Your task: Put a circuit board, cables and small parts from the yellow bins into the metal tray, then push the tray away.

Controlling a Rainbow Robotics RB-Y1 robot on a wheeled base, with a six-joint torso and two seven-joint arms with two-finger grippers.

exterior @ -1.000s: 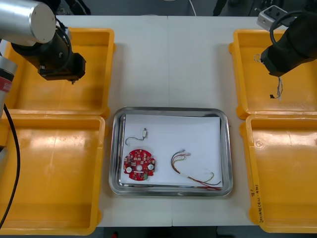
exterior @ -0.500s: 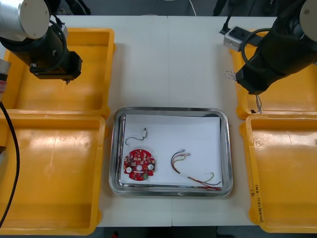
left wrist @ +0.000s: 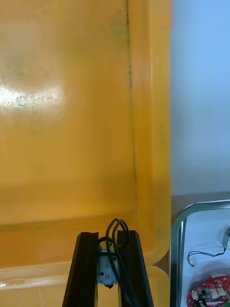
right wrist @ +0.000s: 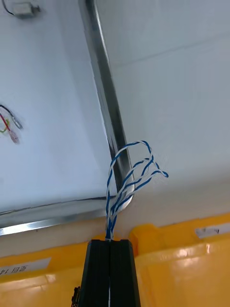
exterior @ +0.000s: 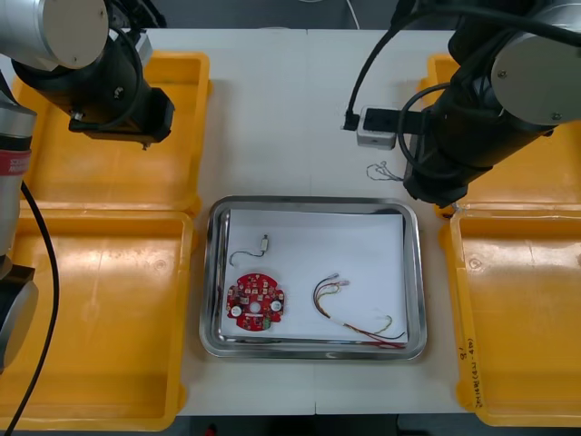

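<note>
twisted blue and white cable point(right wrist: 130, 180) hangs from the right gripper point(right wrist: 110, 243), fingers pinched tight on its end w/ hardly a gap. in the front view it's over bare table just beyond the far right corner of the metal tray point(exterior: 313, 202), beside the far right yellow bin point(exterior: 526, 186).

key relation: the strands run straight out from the tips & cross the corner rim. the tray's white inside lies toward the robot and to its left. right arm is far nearer, so prob a short carry inward, then let go.

left gripper point(left wrist: 108, 236) is over the far left yellow bin point(exterior: 195, 91), clamped on a small metal part point(left wrist: 106, 268) w/ a black cable point(left wrist: 116, 229) looped at the tips.

tray already holds the circuit board point(exterior: 256, 304), red and yellow cable point(exterior: 349, 313) & a second small metal part point(exterior: 264, 243).

vs 1 s ago: right arm was over its bin w/ the cable dangling inside, half a sec ago at the bin's inner rim, now clear of it. left arm shifted a bit toward the tray side. tray contents unchanged.
</note>
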